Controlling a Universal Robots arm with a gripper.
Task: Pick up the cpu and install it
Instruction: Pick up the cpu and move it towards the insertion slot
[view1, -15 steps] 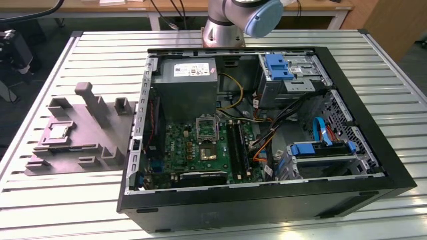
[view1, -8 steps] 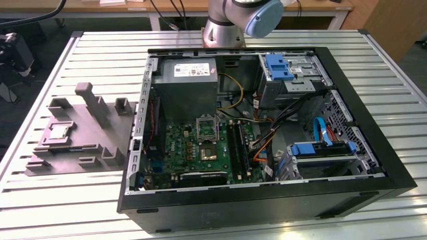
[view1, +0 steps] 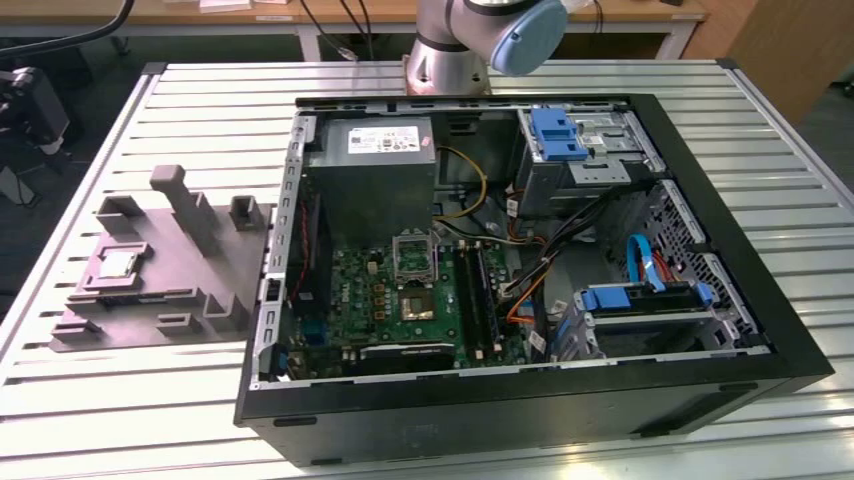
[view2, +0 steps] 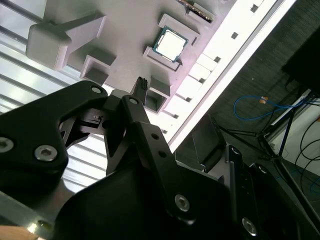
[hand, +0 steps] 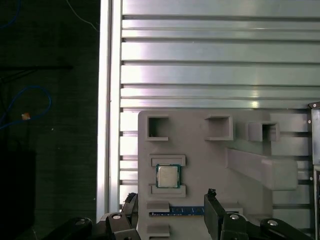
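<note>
The cpu (view1: 114, 263) is a small silvery square chip lying flat in a recess of the grey fixture plate (view1: 160, 290) on the exterior view's left. In both wrist views the cpu (hand: 168, 176) (view2: 170, 43) sits between two low grey blocks. My gripper (hand: 171, 199) hangs above the plate, partly open, with one black fingertip (hand: 211, 196) on each side and nothing between them. A single fingertip (view2: 141, 84) shows in the second wrist view, apart from the chip. The metal-framed socket (view1: 414, 257) lies on the green board (view1: 387, 300) inside the open computer case.
The black computer case (view1: 534, 400) lies open on the slatted metal table (view1: 134, 420), holding a power supply (view1: 380, 150), drive cages and cables. The fixture plate carries upright grey posts (view1: 174, 185) and a memory strip (hand: 185, 211). The arm's base (view1: 454, 50) stands behind the case.
</note>
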